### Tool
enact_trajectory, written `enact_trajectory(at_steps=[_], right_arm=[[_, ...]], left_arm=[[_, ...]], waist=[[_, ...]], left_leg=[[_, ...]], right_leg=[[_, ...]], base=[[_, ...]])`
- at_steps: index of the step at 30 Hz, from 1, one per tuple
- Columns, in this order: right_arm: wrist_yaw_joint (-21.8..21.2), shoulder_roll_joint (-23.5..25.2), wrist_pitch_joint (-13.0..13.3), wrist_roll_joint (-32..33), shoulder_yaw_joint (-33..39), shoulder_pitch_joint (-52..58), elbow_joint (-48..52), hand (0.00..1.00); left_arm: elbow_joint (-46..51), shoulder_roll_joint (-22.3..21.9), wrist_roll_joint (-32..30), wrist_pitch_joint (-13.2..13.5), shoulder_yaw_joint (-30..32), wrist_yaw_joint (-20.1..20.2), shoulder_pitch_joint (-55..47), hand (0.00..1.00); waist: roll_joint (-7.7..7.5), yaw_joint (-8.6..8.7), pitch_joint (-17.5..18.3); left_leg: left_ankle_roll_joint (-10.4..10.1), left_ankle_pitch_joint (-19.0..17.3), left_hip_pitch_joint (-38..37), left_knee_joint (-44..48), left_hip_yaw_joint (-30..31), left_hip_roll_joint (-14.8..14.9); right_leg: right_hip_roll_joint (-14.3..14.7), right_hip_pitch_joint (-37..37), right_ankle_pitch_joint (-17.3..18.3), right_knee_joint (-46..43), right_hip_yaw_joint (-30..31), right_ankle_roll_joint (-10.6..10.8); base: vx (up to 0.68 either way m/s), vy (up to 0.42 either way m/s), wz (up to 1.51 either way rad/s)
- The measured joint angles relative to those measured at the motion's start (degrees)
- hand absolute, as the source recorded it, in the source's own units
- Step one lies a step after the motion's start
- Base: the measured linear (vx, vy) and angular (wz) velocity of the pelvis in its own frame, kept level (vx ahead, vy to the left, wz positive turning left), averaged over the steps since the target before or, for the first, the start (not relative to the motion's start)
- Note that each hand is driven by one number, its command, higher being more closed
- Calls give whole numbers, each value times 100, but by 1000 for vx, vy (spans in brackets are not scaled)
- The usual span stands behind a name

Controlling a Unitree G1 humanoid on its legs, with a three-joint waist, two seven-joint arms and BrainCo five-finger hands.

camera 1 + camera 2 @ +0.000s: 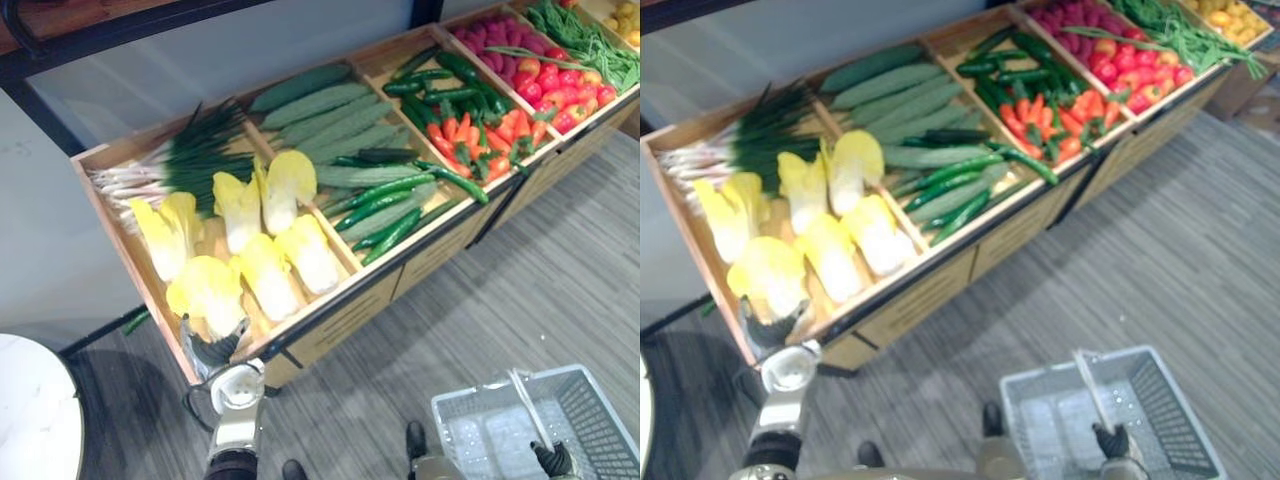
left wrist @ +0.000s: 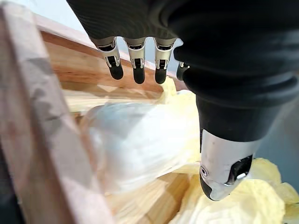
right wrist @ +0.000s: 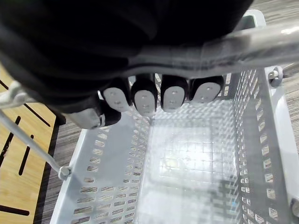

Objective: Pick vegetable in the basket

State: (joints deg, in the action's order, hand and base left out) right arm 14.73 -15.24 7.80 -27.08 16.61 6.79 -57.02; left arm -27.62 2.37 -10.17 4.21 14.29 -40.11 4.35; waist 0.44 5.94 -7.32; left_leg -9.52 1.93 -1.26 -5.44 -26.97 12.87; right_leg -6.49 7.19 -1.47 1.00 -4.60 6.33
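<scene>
Hovering at the front lip of the wooden display crate (image 1: 103,158), the left robot hand (image 1: 212,350) has its fingers (image 2: 138,67) straight and its thumb (image 2: 223,170) spread wide, with the nearest napa cabbage (image 1: 208,290) lying in the crate between them. The right robot hand (image 1: 553,460) is curled round the handle (image 1: 527,405) of the grey mesh basket (image 1: 598,412), well apart from the crate. More cabbages, scallions (image 1: 170,160) and cucumbers (image 1: 340,125) lie in the compartments beyond.

No legible text, labels or numbers
</scene>
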Motion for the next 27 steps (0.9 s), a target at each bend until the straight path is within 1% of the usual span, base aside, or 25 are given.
enact_trajectory(at_steps=[2, 7, 11, 14, 18, 23, 24, 27], right_arm=[[24, -9, 2, 0, -101, -79, 7, 100], [90, -21, 11, 2, -130, -111, 17, 100], [97, -70, 14, 3, -230, -216, 8, 100], [99, -155, 37, 10, -354, -288, -15, 100], [100, -287, 91, 12, -515, -400, -17, 100], [97, -381, 118, 17, -708, -513, -18, 100], [92, -418, 122, 18, -772, -547, -17, 100], [89, -439, 146, 19, -820, -612, -16, 100]], left_arm=[[-173, 5, 0, -66, 116, -11, 14, 0], [-475, 25, -18, -64, 194, -147, 234, 0], [-895, 186, -35, -70, 221, -230, 514, 0], [-1278, 232, -207, -89, 314, -347, 730, 0], [-1614, 262, -231, -117, 368, -498, 932, 0], [-1988, 365, -244, -233, 366, -608, 1204, 0], [-2065, 403, -243, -239, 369, -624, 1246, 100], [-2246, 473, -243, -248, 433, -696, 1333, 100]], waist=[[-11, -8, -45], [41, -1, -141], [44, 7, -179], [82, 12, -221], [159, 21, -260], [137, 36, -345], [143, 48, -348], [160, 102, -379]], left_leg=[[-2, -1, 11, 0, -92, 5], [-11, -8, 29, 0, -174, 8], [-19, -13, 46, 1, -240, 1], [-19, -13, 47, 2, -260, -5], [-19, -13, 58, 2, -322, -12], [-32, -23, 68, 1, -404, -13], [-37, -27, 85, 1, -416, -12], [-43, -31, 120, 1, -439, -9]], right_leg=[[17, 100, -32, -8, 78, -14], [35, 177, -33, -12, 163, -12], [43, 256, -33, -21, 235, -12], [47, 275, -33, -21, 284, -12], [56, 369, -34, -61, 365, -12], [74, 486, -34, -102, 469, -10], [81, 531, -39, -112, 496, -1], [90, 567, -88, -61, 528, 20]], base=[[-10, -8, -26], [24, -10, -10], [48, -11, -9], [32, -13, -6], [5, -14, -11], [-22, -14, -11], [-35, -21, -10], [-19, -19, -6]])
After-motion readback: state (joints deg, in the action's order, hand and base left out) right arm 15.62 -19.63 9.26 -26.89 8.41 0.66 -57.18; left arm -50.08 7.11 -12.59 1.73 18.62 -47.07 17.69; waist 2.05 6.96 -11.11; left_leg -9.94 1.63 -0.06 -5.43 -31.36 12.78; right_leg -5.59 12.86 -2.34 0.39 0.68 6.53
